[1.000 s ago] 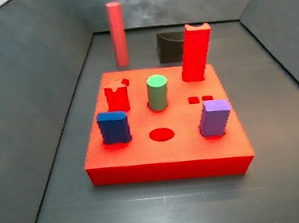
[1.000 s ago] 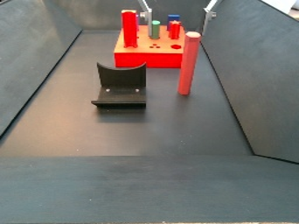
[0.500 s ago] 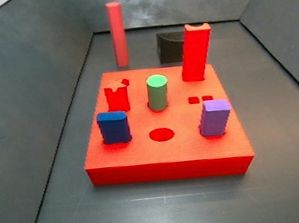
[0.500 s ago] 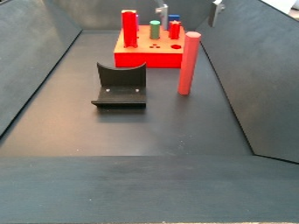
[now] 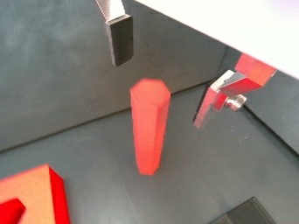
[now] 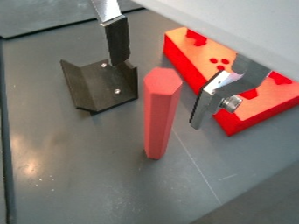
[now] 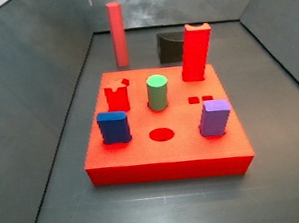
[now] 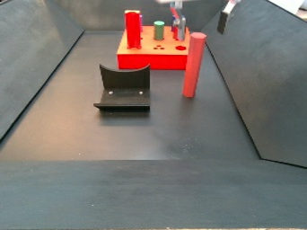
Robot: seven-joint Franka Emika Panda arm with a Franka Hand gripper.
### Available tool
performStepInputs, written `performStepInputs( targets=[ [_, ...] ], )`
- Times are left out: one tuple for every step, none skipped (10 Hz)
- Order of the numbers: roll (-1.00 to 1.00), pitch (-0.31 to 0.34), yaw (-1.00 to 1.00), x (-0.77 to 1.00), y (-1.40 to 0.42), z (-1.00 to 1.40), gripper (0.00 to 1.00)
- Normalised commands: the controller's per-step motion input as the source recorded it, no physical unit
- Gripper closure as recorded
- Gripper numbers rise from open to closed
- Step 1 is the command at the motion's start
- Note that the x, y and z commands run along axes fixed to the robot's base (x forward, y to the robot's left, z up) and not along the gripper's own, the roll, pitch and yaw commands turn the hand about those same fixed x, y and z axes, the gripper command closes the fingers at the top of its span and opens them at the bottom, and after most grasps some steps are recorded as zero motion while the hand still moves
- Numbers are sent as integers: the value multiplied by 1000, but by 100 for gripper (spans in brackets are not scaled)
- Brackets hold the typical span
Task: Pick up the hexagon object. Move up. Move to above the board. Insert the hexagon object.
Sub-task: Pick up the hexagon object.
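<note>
Now that my tool (image 6: 163,63) has come down over the hexagon object (image 6: 159,112), pickup is close.
Its fingers (image 5: 121,37) are spread wide, holding nothing, one on each side above the post's top. The post stands upright on the bench (image 8: 144,135), beside the fixture (image 8: 124,88) and off the board (image 7: 169,142). I judge lowering and closing comes next.

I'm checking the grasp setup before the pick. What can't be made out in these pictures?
- Tool: open astride the hexagon in both wrist views; in both side views the top edge cuts it off, only fingertips show.
- Fixture: in a side view the tall red block hides part.
- Board: a finger covers part of it in a wrist view.
</note>
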Motion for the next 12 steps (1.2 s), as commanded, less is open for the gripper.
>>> performStepInputs(
  targets=[
    [-180,-70,0,106,0,-437,0],
    [-217,-110,-114,0,0,-463,0],
    [-184,-106,-51,0,0,-403,0],
    [-89,-56,83,0,-109,-283,0],
    [-61,-37,169,0,-89,-203,0],
    [-83,-56,63,0,-74,-223,0],
    [-29,-9,0,0,0,-3,0],
    [0,-30,0,0,0,-6,0],
    [0,-21,0,0,0,-26,0],
    [0,0,0,0,0,0,0],
    [0,0,0,0,0,0,100],
    [0,0,0,0,0,0,100]
  ],
)
